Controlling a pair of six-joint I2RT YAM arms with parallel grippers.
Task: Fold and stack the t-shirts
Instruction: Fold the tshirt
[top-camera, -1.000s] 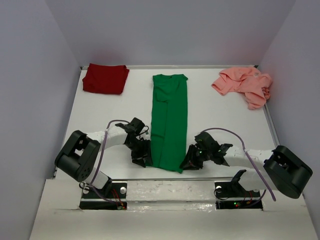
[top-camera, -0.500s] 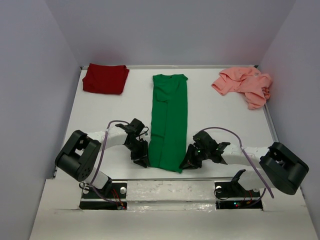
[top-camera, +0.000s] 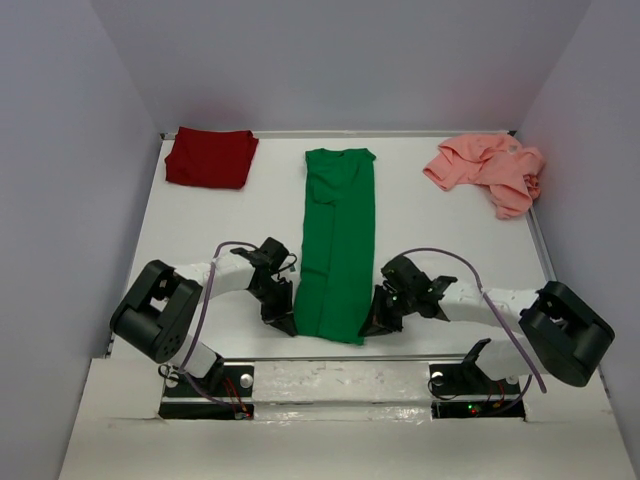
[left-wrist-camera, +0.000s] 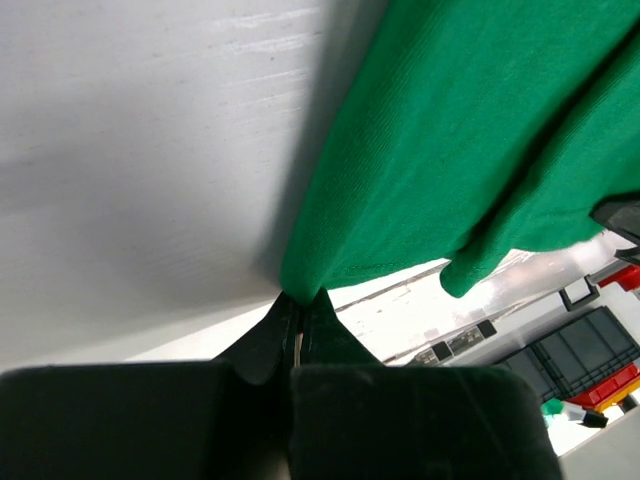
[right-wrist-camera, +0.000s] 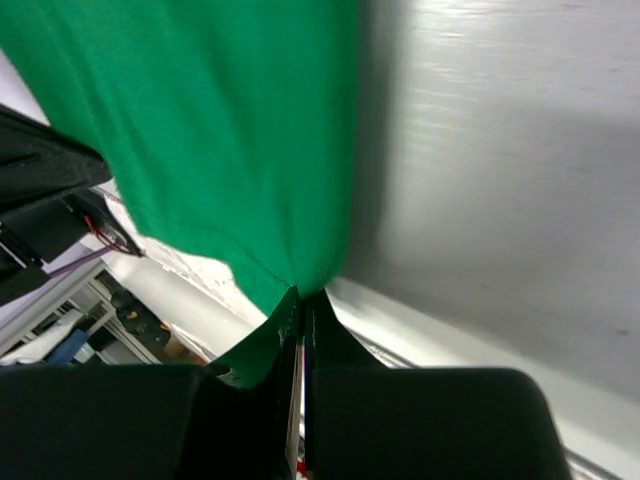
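A bright green t-shirt lies as a long narrow strip down the middle of the white table. My left gripper is shut on its near left corner. My right gripper is shut on its near right corner. Both corners are pinched between the black fingertips, and the near hem hangs slightly raised between them. A dark red t-shirt lies folded at the far left. A salmon pink t-shirt lies crumpled at the far right.
Grey walls close in the table on the left, back and right. The arm bases sit at the near edge, with cables looping over both arms.
Both grippers closed on the green t-shirt's near corners. Both stayed almost in place.
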